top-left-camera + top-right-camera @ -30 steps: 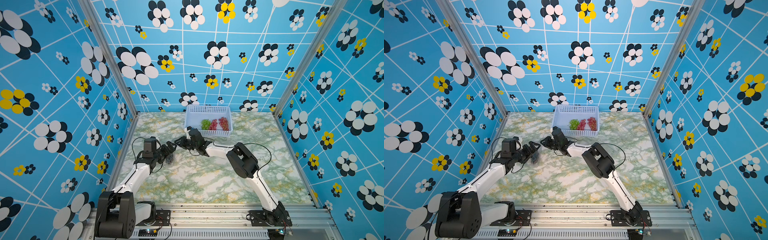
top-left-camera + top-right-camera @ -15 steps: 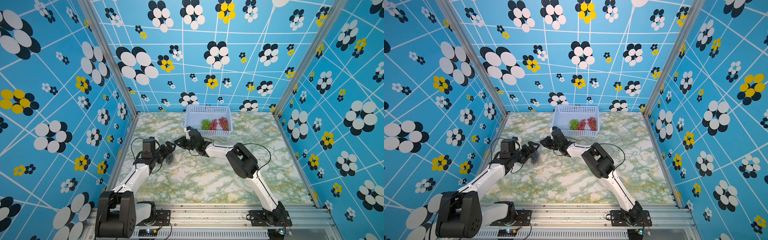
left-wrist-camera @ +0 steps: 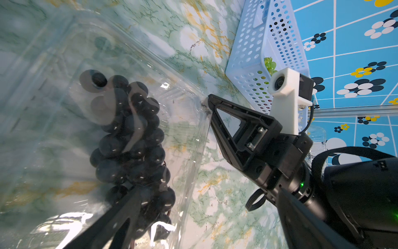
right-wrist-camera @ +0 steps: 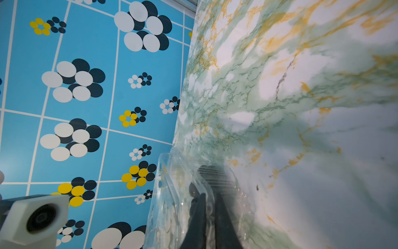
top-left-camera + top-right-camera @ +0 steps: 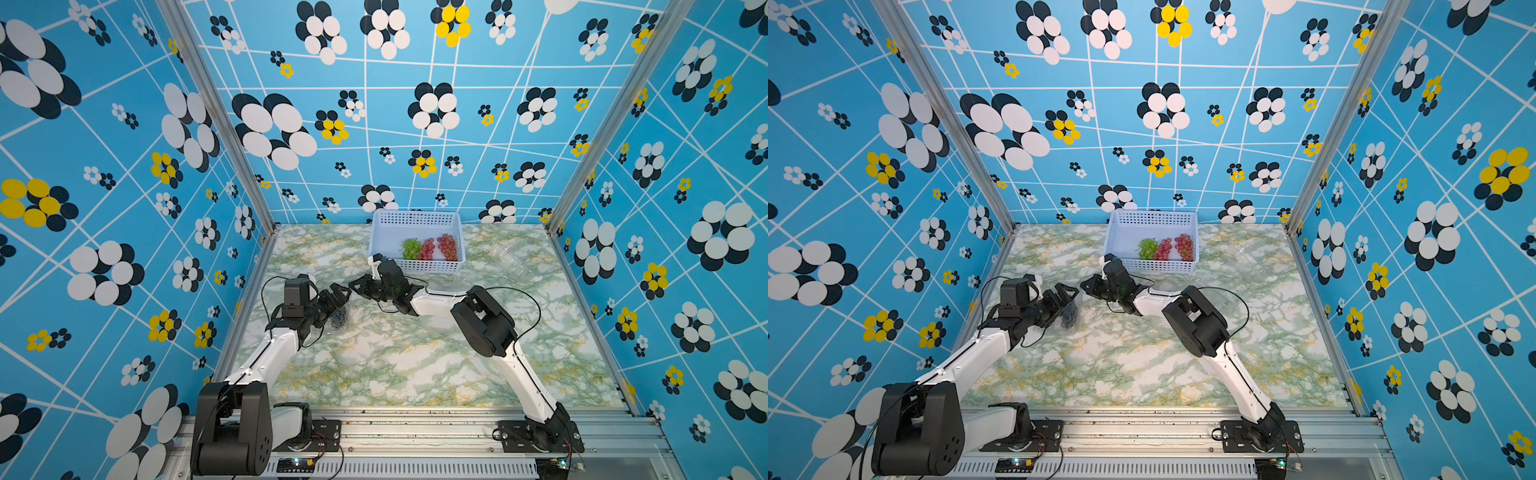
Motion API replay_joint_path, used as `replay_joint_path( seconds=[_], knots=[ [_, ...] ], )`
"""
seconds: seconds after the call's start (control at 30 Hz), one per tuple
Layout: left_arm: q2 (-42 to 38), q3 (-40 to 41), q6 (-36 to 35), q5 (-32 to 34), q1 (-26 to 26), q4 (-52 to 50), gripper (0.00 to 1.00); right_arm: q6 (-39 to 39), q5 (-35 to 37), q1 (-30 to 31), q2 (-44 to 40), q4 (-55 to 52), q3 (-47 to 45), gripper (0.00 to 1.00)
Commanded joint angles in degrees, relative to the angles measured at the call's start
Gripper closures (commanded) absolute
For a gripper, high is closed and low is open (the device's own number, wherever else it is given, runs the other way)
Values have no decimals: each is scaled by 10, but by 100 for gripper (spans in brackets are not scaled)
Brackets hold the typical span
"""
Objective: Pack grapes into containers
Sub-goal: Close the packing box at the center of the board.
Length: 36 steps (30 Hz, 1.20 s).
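The left arm reaches forward near the left edge of the counter [image 5: 415, 357]. The left pincer [image 5: 341, 300] is spread wide over one clear clamshell box [image 3: 185, 120] holding one dark grape bunch [image 3: 131, 138]. The right arm stretches leftward, and the right pincer [image 3: 207, 105] is clamped on the box's corner rim, a grip only the wrist views resolve. The blue basket [image 5: 415, 218] at the far edge holds one green bunch [image 5: 410, 248] and two red bunches [image 5: 427, 249].

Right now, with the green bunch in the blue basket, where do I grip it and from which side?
Grip the green bunch around its middle, coming straight down: the walls of the basket block a sideways approach. A red bunch lies close on its right side, so probably line the jaws up near-to-far rather than across the row.
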<state>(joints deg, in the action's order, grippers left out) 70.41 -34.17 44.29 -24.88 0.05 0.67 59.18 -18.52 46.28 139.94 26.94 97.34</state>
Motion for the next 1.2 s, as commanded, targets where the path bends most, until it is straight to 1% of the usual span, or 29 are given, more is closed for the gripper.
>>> replay_joint_path(
  seconds=[0.0, 0.1, 0.2, 0.3, 0.4, 0.47, 0.63, 0.67, 0.77, 0.87, 0.93, 0.97, 1.1, 1.17],
  knots=[
    [14, 17, -10, 5, 7, -30, 0, -15, 1, 12, 25, -42, -22, 92],
    [16, 15, -11, 3, 9, -32, 0, -24, 5, 10, 17, -49, -21, 91],
    [13, 4, -13, 3, 12, -40, 0, -33, 5, 3, -1, -56, -20, 86],
    [9, -20, -18, 2, 15, -58, 0, -49, 9, -4, -28, -66, -23, 77],
    [0, -50, -27, 3, 22, -84, 1, -64, 15, -11, -57, -74, -33, 63],
    [-8, -69, -32, 1, 32, -104, 0, -74, 17, -13, -76, -81, -40, 51],
    [-32, -92, -28, 1, 47, -164, 1, -104, 26, -19, -113, -106, -52, 28],
    [-38, -92, -27, 2, 48, -175, 0, -109, 29, -20, -119, -111, -73, 23],
    [-50, -79, -21, 17, 54, -202, 0, -115, 29, -25, -133, -111, -89, 15],
    [-68, -64, -17, 38, 65, -230, 0, -127, 21, -28, -146, -121, -99, 9],
    [-84, -59, -18, 46, 73, -251, 0, -139, 23, -28, -149, -129, -107, 8],
    [-92, -58, -20, 49, 78, -264, 0, -144, 26, -28, -165, -131, -113, 7],
    [-112, -47, -11, 33, 85, -290, 0, -148, 31, -33, -177, -131, -130, 2],
    [-117, -37, -3, 23, 85, -294, 0, -147, 32, -36, -180, -131, -136, 1]
  ],
)
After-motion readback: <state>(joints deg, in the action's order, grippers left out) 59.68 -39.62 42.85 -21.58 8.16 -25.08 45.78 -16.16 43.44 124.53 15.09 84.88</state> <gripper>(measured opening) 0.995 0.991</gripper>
